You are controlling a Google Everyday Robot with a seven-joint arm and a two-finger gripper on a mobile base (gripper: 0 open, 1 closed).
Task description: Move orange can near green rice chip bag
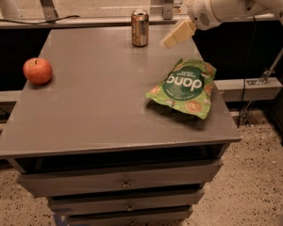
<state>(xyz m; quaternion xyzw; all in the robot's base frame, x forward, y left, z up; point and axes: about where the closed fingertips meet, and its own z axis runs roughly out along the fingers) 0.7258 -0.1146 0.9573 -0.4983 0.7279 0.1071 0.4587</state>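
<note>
The orange can (140, 28) stands upright at the far edge of the grey table (99, 102), near the middle. The green rice chip bag (185, 86) lies flat on the table's right side, near the right edge. My gripper (170, 38) hangs above the table just right of the can and above the far end of the bag, on a white arm coming in from the upper right. It is apart from the can and holds nothing that I can see.
A red-orange apple (37, 70) sits at the table's left edge. The table has drawers (125, 182) in its front. A railing and metal posts (47, 4) run behind the far edge. A dark shelf (254, 86) stands to the right.
</note>
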